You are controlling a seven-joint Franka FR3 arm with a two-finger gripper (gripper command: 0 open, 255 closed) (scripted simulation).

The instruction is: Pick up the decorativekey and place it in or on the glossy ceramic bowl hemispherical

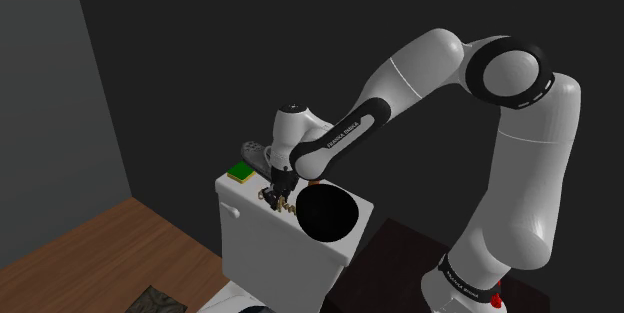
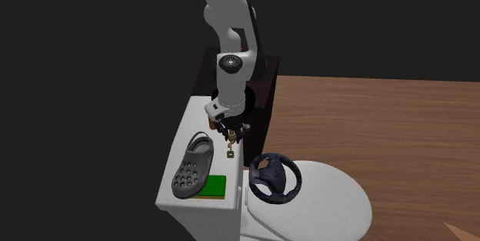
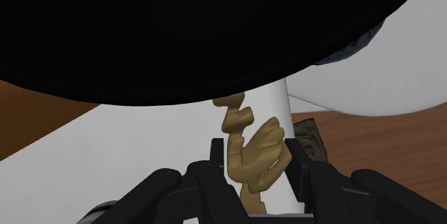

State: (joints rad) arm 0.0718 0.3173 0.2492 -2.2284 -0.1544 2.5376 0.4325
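- Clasps the tan decorative key [image 3: 251, 151] firmly between the two black fingers of the gripper [image 3: 258, 149].
- Holds the key over the top of the white toilet tank [image 1: 270, 251], just beside the rim of the black bowl [image 1: 325, 211] and not inside it.
- Farther along the tank top, away from the bowl: a grey perforated clog [image 2: 192, 166], with a green square block [image 2: 211, 187] just beside it.
- On the white toilet lid [image 2: 331, 201] next to the tank: a dark steering wheel [image 2: 275, 176].

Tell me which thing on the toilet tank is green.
The flat square block beside the clog; the clog is grey, the bowl black.
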